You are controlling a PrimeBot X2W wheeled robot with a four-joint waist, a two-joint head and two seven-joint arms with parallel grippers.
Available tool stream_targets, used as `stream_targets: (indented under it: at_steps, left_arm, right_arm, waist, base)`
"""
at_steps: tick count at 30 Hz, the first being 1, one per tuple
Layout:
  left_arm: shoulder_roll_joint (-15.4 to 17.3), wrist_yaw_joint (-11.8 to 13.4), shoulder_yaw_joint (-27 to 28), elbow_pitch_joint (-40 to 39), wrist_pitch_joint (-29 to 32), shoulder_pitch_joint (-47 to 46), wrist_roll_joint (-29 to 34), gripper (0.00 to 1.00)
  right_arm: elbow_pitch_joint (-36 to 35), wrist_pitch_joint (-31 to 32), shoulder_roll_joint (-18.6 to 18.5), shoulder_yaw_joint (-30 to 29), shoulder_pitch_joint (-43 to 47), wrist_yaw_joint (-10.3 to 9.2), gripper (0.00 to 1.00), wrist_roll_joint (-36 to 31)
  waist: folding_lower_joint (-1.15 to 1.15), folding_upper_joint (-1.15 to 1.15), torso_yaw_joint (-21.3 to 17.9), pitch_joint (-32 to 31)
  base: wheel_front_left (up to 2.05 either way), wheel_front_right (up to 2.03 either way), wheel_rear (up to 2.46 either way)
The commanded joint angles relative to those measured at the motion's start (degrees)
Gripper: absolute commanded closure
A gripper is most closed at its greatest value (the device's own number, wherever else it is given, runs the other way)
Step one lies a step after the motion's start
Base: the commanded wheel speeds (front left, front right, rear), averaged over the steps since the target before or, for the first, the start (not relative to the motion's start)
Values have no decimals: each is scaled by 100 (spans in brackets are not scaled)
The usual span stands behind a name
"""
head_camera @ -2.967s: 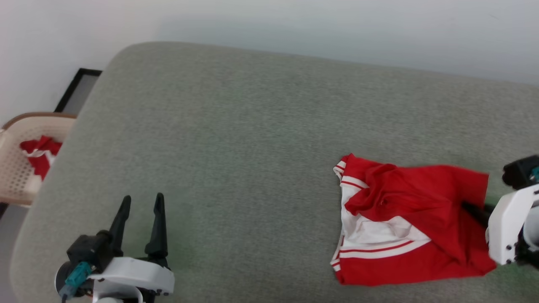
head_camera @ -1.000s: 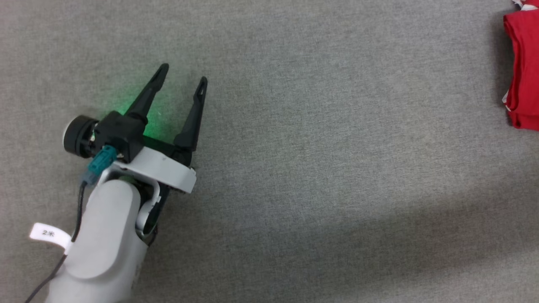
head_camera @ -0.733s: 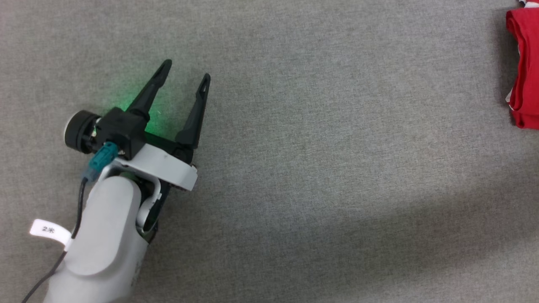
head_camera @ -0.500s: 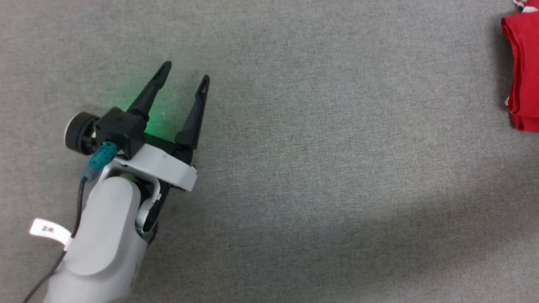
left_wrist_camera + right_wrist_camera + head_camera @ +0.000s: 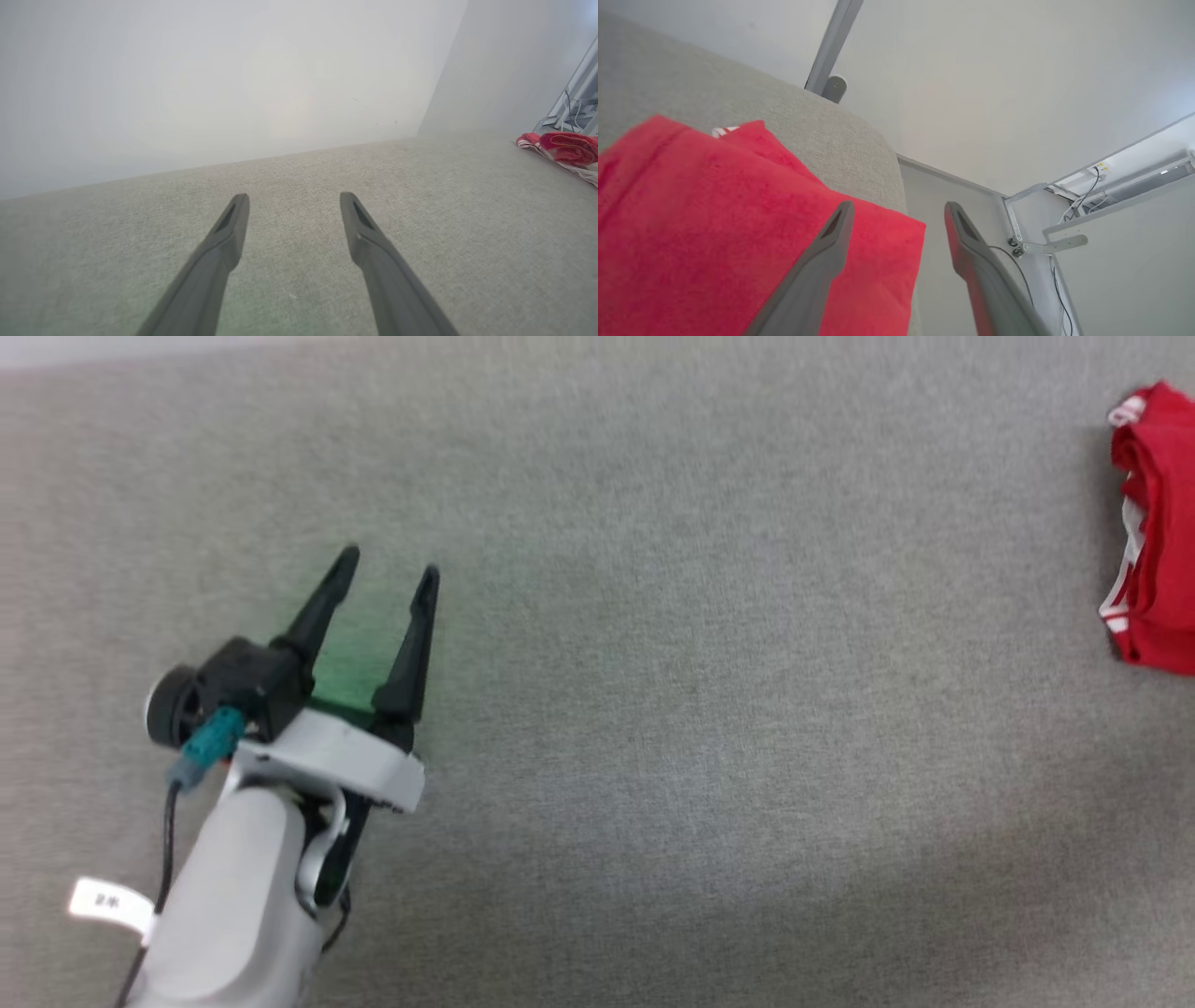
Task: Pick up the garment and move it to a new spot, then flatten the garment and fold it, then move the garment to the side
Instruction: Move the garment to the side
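At the left of the grey fabric-covered counter, the robot's left hand hovers low over the cloth surface. Its two long dark fingers are spread wide and hold nothing. A faint green glow lies on the fabric between them. A teal connector sits at the wrist and a small white tag hangs from the pale forearm. From the left wrist camera, the same left hand points across the bare counter toward a plain white wall.

The middle of the counter is a broad stretch of grey weave, with a soft shadow across its near side.

Well apart from the left hand, at the far right, the garment lies folded into a compact red bundle. White-striped trim shows along its left edge, and the head view's edge cuts it off. The left wrist camera catches the garment low on the counter's right side, before a pale metal frame.

The right hand is poised over the garment with its fingers parted and nothing clamped between them. One finger crosses in front of the red cloth, and I cannot tell whether it touches. The bundle rests close to the rounded corner of the counter. Beyond it stand a grey pole and a white bracket with cables.
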Motion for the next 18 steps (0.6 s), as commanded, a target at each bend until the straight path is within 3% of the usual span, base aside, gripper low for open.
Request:
stream_targets:
  at_steps: [1,7,18]
  left_arm:
    - [-25,-7,21,3,1,124,-57,0]
    - [13,-7,207,-11,1,624,-262,0]
    - [114,35,713,-204,2,1776,-249,0]
  right_arm:
    - [23,-41,37,-86,137,-9,0,16]
    - [-233,-101,445,-392,764,-9,0,157]
    - [-2110,-106,963,-1302,2766,-9,0,242]
  waist:
    - [0,0,174,-345]
    - [0,0,333,-892]
    - [0,0,602,-1756]
  base:
    - [0,0,0]
    - [0,0,0]
    - [0,0,0]
